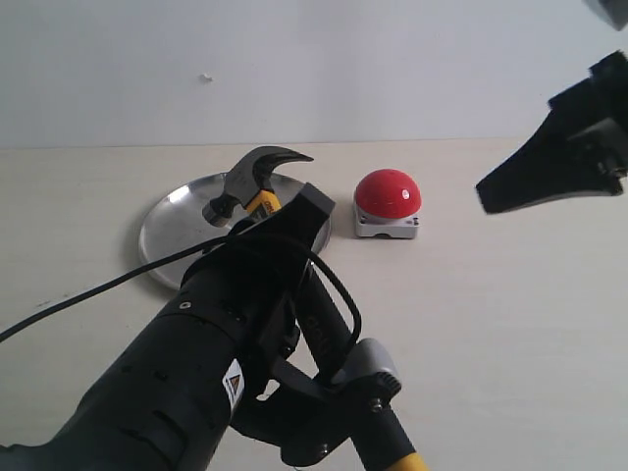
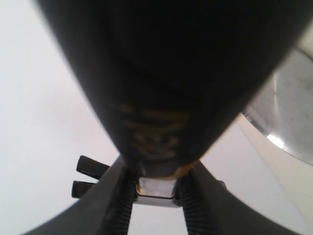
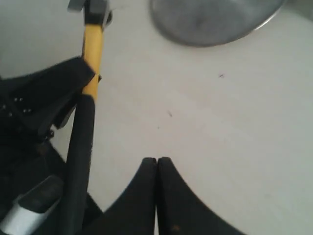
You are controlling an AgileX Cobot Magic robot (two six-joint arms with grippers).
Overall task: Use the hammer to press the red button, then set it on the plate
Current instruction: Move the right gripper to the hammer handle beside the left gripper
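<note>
My left gripper (image 1: 287, 214) is shut on the hammer (image 1: 253, 180) by its handle. The dark head and claw point up and sit over the right part of the silver plate (image 1: 177, 235). In the left wrist view the black handle (image 2: 161, 88) fills the picture between the ribbed fingers (image 2: 122, 203), and the plate (image 2: 288, 110) shows at the side. The red button (image 1: 388, 192) on its grey base stands on the table right of the plate, apart from the hammer. My right gripper (image 1: 488, 199) hangs shut and empty above the table, right of the button. Its wrist view shows its closed tips (image 3: 157, 161), the hammer's yellow neck (image 3: 93, 46) and the plate (image 3: 215, 19).
The left arm's black body (image 1: 167, 383) and a cable (image 1: 88, 294) fill the near left of the exterior view. The pale table (image 1: 491, 324) runs back to a white wall (image 1: 294, 69).
</note>
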